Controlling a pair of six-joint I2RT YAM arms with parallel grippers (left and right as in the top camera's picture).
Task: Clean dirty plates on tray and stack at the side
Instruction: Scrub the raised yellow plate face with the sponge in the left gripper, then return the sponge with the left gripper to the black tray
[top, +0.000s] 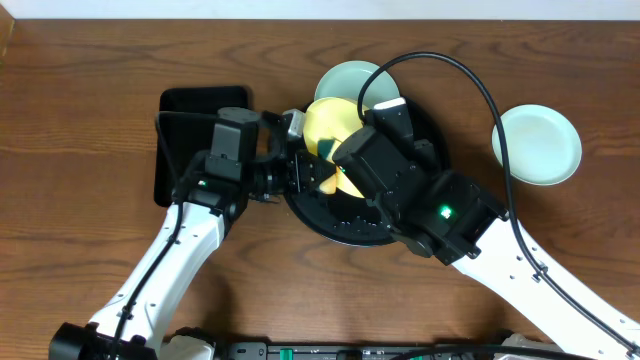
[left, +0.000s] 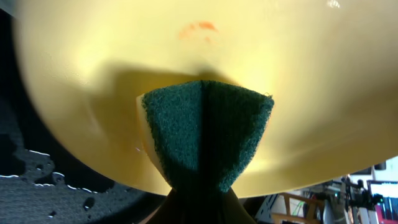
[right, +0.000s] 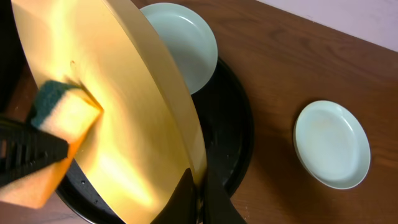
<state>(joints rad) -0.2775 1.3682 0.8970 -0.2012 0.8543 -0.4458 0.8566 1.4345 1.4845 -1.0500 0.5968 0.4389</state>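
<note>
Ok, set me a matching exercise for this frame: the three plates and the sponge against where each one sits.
Things
1. yellow plate
2. sponge
3. mint plate nearest the yellow one
4. mint plate farthest from the yellow one

Places
A. flat on the table, off the tray
B. pinched in the left gripper, against the yellow plate
C. at the tray's far edge
D. held on edge by the right gripper above the tray

Pairs: 1-D, 2-B, 3-C, 4-A
</note>
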